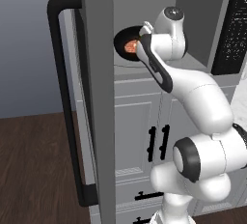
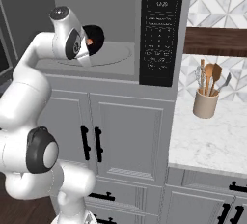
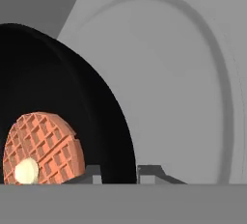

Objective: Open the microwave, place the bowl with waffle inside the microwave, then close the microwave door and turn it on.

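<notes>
One round matt black bowl (image 3: 72, 102) with gridded orange waffle (image 3: 46, 146), rim between clamped gripper (image 3: 119, 174) fingers; smooth grey turntable (image 3: 193, 73) behind

- My bowl with waffle (image 3: 72, 97): matt black, the waffle gridded and rough.
- The microwave (image 2: 96, 6) interior: smooth matt grey.
- The microwave door (image 1: 99, 97) handle: smooth black.
- Countertop (image 2: 207, 141): polished marble look.
</notes>
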